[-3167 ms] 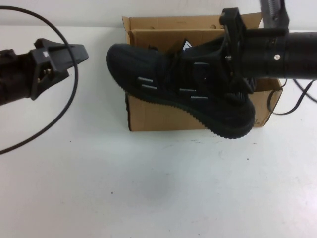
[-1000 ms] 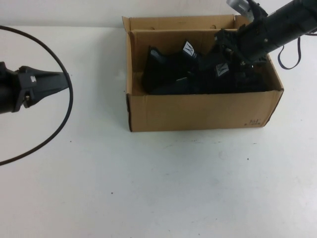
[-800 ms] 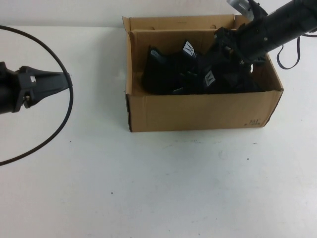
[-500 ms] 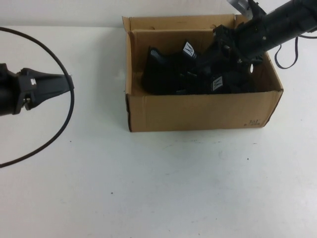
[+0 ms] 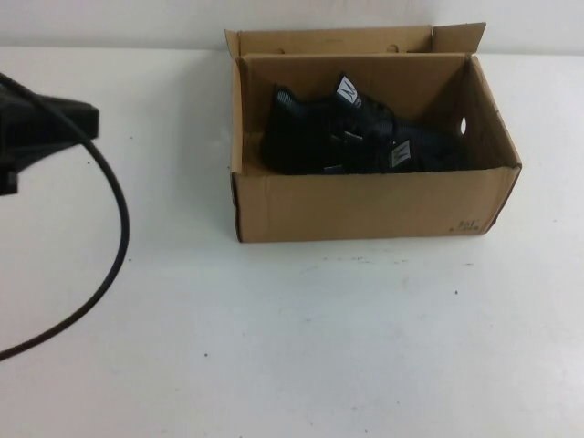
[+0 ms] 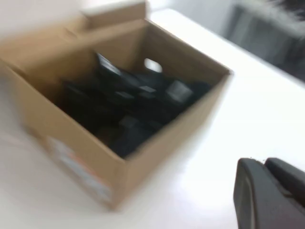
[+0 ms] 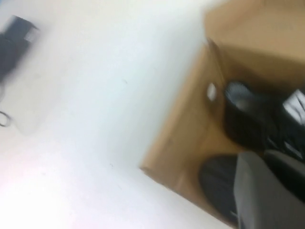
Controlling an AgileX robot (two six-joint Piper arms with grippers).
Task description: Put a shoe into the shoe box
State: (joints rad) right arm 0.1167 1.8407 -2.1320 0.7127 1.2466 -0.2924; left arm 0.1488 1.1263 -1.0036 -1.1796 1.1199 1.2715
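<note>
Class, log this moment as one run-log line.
shoe: inside shoe box | left gripper: beside box | right gripper: clear of box

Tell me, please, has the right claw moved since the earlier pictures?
Yes. The right claw has left the high view, withdrawn from the brown cardboard shoe box; the left claw sits at its left edge.

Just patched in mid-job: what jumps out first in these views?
The brown corrugated cardboard shoe box sits open at the table's far middle, black knit sneakers lying inside. The left gripper is at the table's left edge with a black cable looping below it; the right gripper shows only in its wrist view, clear of the box.
</note>
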